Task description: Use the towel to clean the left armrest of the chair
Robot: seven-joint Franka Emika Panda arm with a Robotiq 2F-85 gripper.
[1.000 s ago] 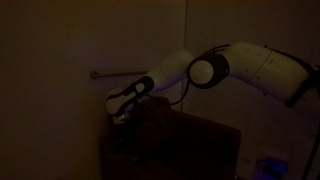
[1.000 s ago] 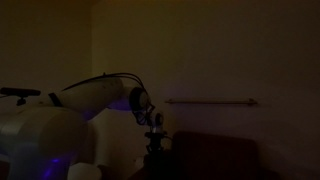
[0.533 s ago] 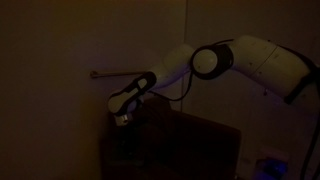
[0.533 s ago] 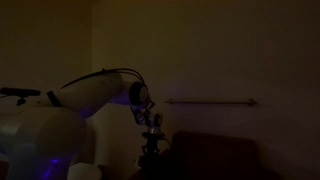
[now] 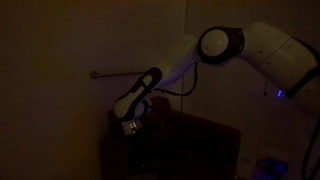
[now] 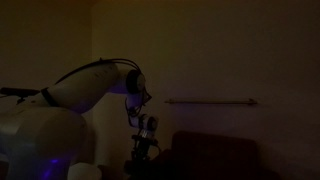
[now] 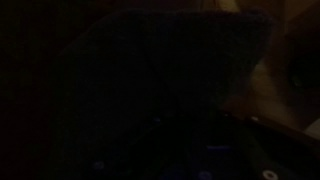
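The room is very dark. The dark brown chair is a boxy shape low in both exterior views. Its left armrest is a flat dark slab at the chair's near side. My gripper hangs just above that armrest at the end of the white arm; it also shows as a dark outline in an exterior view. I cannot tell whether it is open or shut. I cannot make out the towel. The wrist view is almost black, with a dark shape across most of it and a lighter brown area at the right.
A thin rail runs along the wall behind the chair, also seen in an exterior view. A wall corner edge stands behind the arm. The robot's white base fills the lower corner.
The arm's elbow has risen and the wrist has turned. The gripper has moved across at about the same height.
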